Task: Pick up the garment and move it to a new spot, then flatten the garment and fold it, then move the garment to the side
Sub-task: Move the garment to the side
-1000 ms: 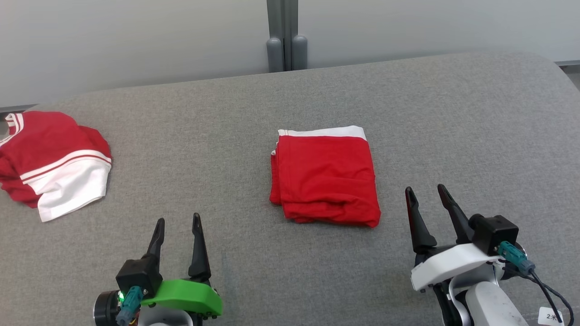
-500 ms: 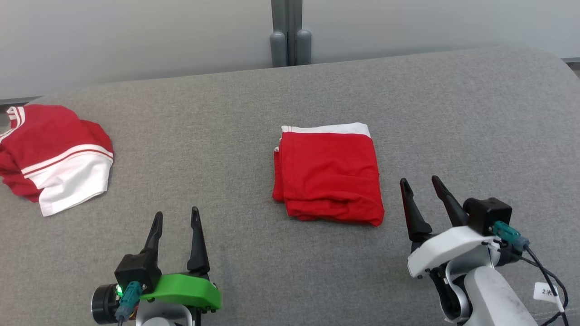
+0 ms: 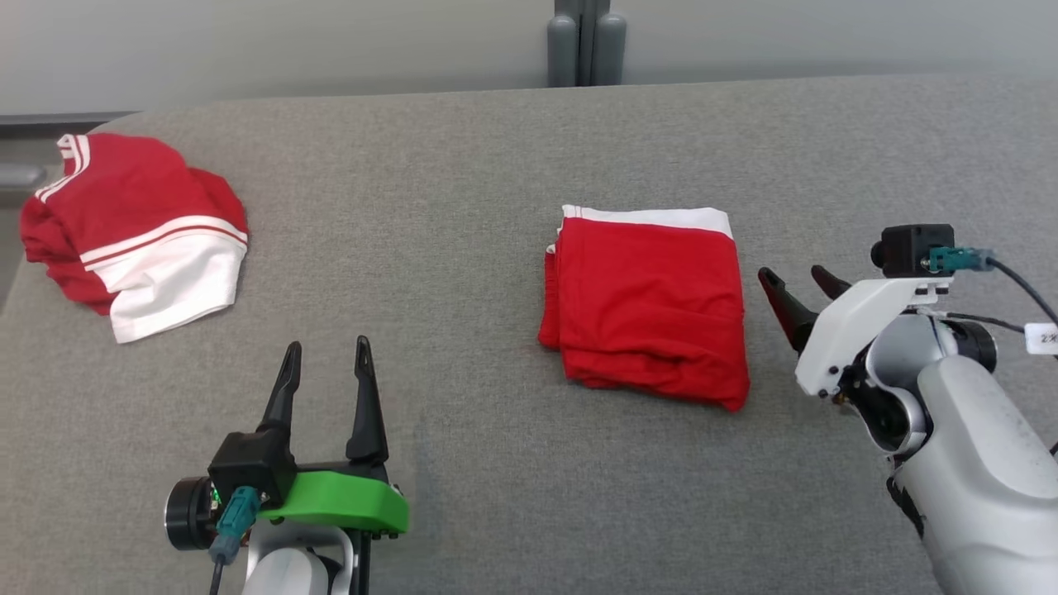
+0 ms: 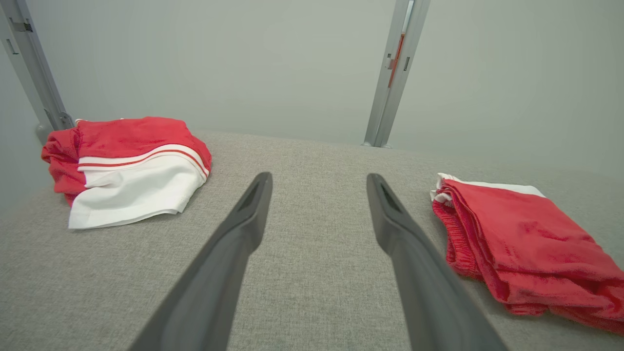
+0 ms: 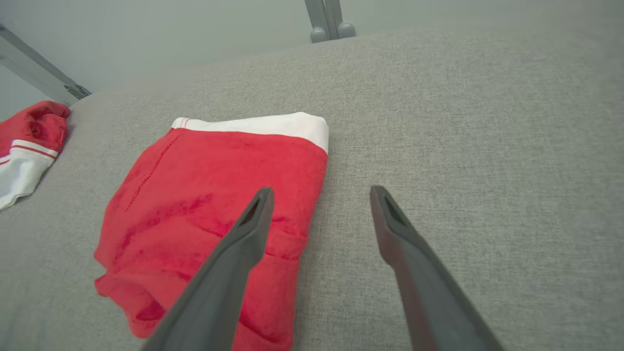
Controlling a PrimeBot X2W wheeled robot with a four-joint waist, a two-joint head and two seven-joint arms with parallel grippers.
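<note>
**Two garments, two open grippers**

Two red-and-white garments lie on the grey cloth surface (image 3: 446, 207). The folded garment (image 3: 649, 306) sits right of centre, a neat red block with a white band along its far edge. The crumpled garment (image 3: 136, 227) lies well apart at the far left corner. The left gripper (image 3: 326, 347) hangs over bare cloth near the front, its two fingers spread wide and holding nothing. The right gripper (image 3: 792, 274) is just beside the folded garment's right edge, its two fingers also wide apart and empty. Two grey posts (image 3: 585, 41) stand behind the surface.

Green left wrist cover (image 3: 339, 508), white right forearm (image 3: 975, 471), dark tapered fingers (image 3: 364, 405)
</note>
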